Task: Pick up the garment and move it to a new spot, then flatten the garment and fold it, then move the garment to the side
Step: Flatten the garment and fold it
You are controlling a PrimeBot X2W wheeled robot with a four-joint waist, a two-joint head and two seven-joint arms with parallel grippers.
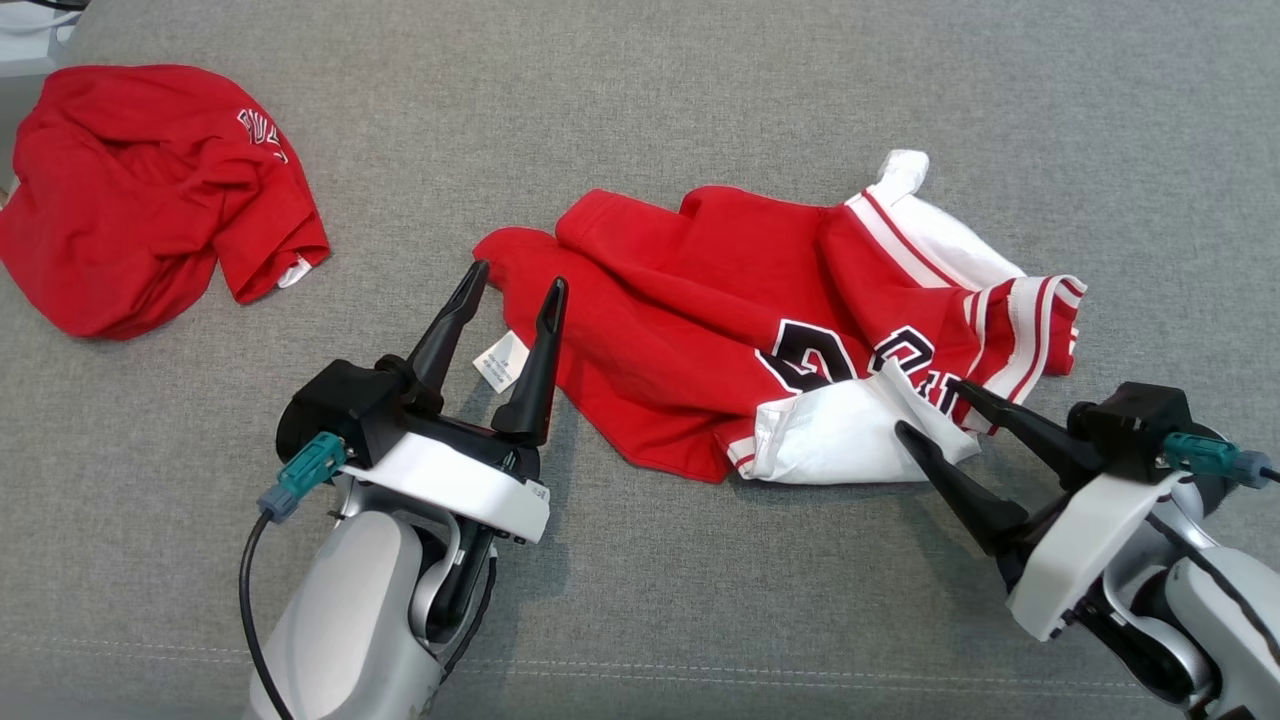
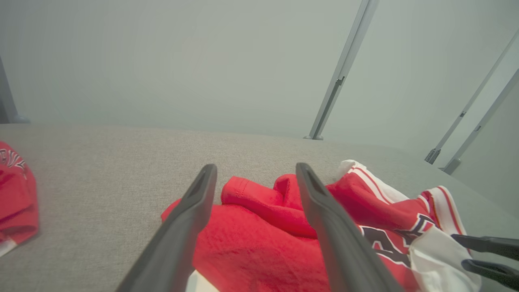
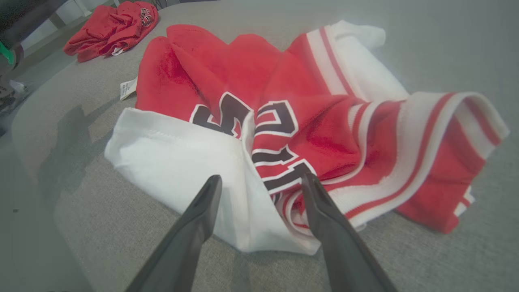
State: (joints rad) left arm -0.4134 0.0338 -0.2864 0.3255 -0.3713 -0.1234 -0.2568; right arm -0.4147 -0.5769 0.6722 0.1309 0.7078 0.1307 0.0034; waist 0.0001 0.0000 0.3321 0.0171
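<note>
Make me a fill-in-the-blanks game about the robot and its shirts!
1. The left claw and right claw are both ____.
2. The jersey has ____ numbers edged in white.
3. The other shirt lies to the jersey's ____.
Missing words: open, black, left.

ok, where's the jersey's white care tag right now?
Head view, left of centre: the care tag lies on the grey surface at the jersey's left edge, showing between the fingers of the left claw.
</note>
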